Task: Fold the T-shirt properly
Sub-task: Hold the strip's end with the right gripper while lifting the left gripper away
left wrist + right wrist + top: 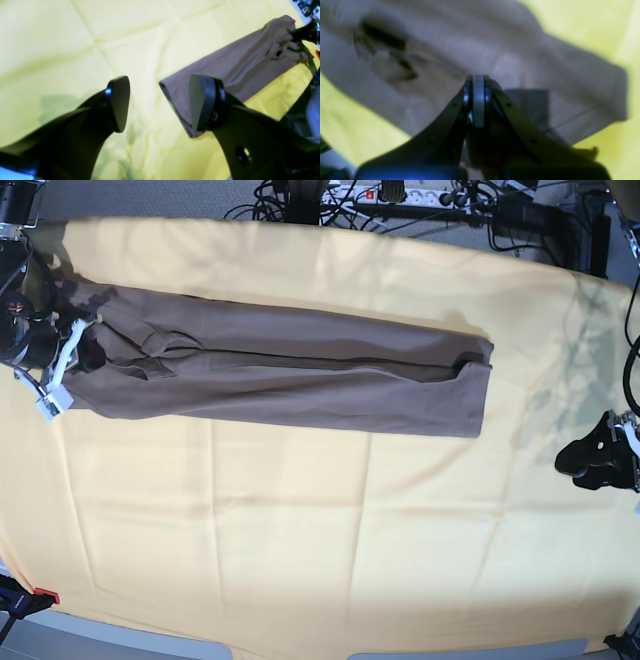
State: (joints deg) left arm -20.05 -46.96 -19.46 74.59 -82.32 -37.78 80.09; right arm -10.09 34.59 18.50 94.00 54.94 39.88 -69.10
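The T-shirt (300, 370), plain taupe, lies folded into a long narrow strip across the yellow cloth (300, 520). My right gripper (478, 82) is shut at the strip's bunched left end (120, 350), with creases running to its tip; it is above the fabric, holding nothing. In the base view it sits at the far left (88, 352). My left gripper (160, 103) is open and empty, high over the cloth just past the strip's other end (225, 65). In the base view it is to the right of the shirt (582, 458), apart from it.
The yellow cloth covers the whole table. Cables and power strips (400, 200) lie beyond its far edge. The right arm's body (20, 300) stands at the far left. A red clamp (45, 595) is at the front left corner.
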